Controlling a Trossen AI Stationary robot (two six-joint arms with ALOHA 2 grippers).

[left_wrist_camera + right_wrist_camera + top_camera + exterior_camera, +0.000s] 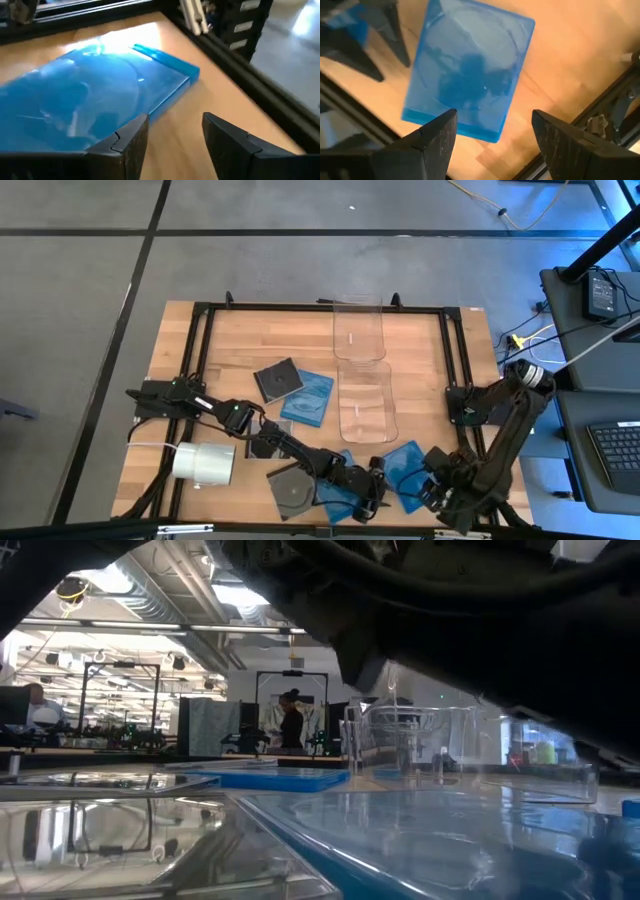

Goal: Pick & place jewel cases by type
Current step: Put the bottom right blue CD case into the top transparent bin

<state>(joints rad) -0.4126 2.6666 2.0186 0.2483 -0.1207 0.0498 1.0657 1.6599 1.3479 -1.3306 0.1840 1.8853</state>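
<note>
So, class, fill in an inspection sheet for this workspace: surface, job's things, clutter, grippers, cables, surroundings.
Surface: wooden table in a black frame.
Job's things: blue jewel cases and dark jewel cases lying flat, mid-table and along the near edge.
Clutter: white roll; two clear bins, nothing seen inside.
Grippers: left gripper and right gripper, jaws open, the left low by a blue case, the right well above one, at the near edge.
Cables: yellow cable off the table's right.
Surroundings: grey floor; a person far behind.
</note>
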